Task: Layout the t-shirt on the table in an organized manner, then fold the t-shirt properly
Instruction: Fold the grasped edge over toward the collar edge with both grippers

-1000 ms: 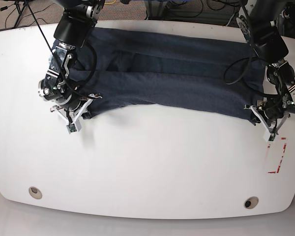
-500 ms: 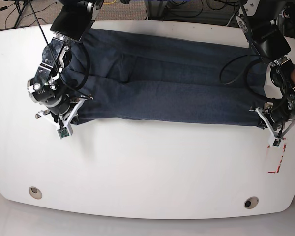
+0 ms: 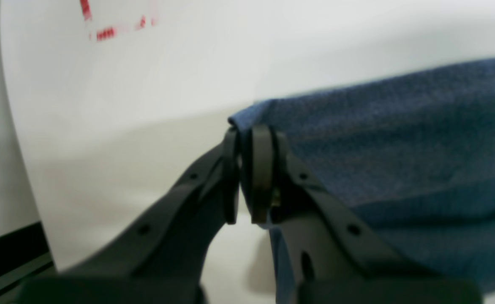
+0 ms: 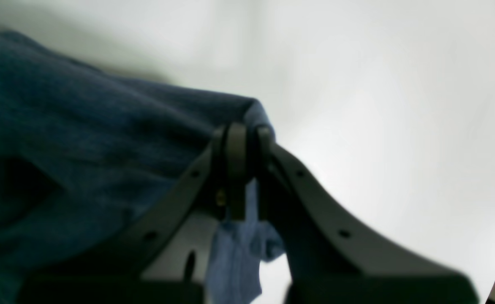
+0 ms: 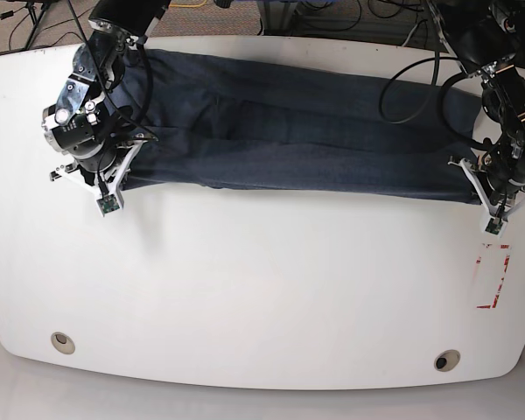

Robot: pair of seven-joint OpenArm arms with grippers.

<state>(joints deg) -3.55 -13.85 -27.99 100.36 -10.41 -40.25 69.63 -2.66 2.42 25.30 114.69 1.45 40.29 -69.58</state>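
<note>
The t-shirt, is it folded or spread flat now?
Folded: the t-shirt lies as a long layered band, stretched between the left gripper and the right gripper.

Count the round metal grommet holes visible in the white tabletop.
2. One round metal grommet hole sits near the front left corner of the glossy white tabletop, the other near the front right. The dark t-shirt may hide more.

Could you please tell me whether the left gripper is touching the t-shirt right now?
Touching. In the left wrist view, the left gripper has its fingers shut on a corner of the t-shirt, with fabric pinched between them.
</note>
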